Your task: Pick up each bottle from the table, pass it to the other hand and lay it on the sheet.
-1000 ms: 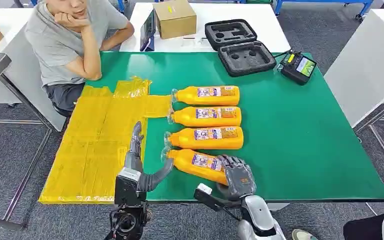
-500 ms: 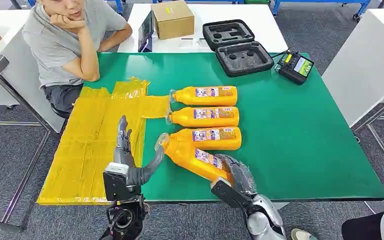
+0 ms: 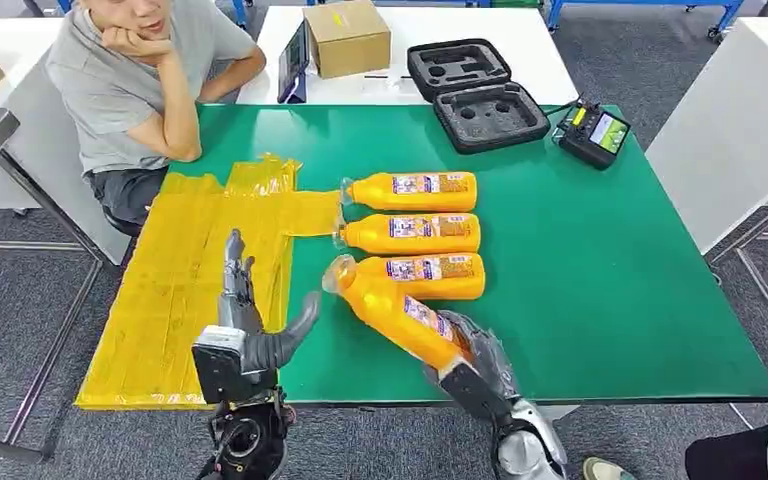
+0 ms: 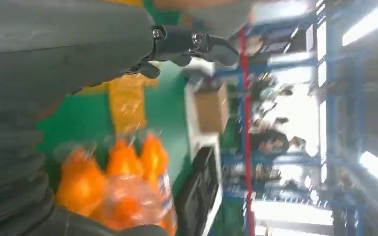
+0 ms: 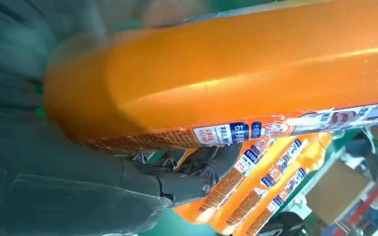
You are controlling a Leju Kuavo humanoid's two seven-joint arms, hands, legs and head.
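While the orange bottle (image 3: pixel 397 313) is gripped at its base by the right robot hand (image 3: pixel 473 358) and tilted up beside the sheet (image 3: pixel 185 300), a mid-body hold is judged best — smooth, rigid, probably weighty — for the left robot hand (image 3: pixel 250 325), fingers spread.

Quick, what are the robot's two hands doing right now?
Left hand: open, holding nothing, above the sheet.
Right hand: holding a bottle by its base.

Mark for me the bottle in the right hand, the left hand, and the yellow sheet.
held bottle (image 3: pixel 392 312), head view, on its orange body above the label.
left hand (image 3: pixel 250 322), head view, on the palm.
yellow sheet (image 3: pixel 165 300), head view, on a bare stretch left of the hand.
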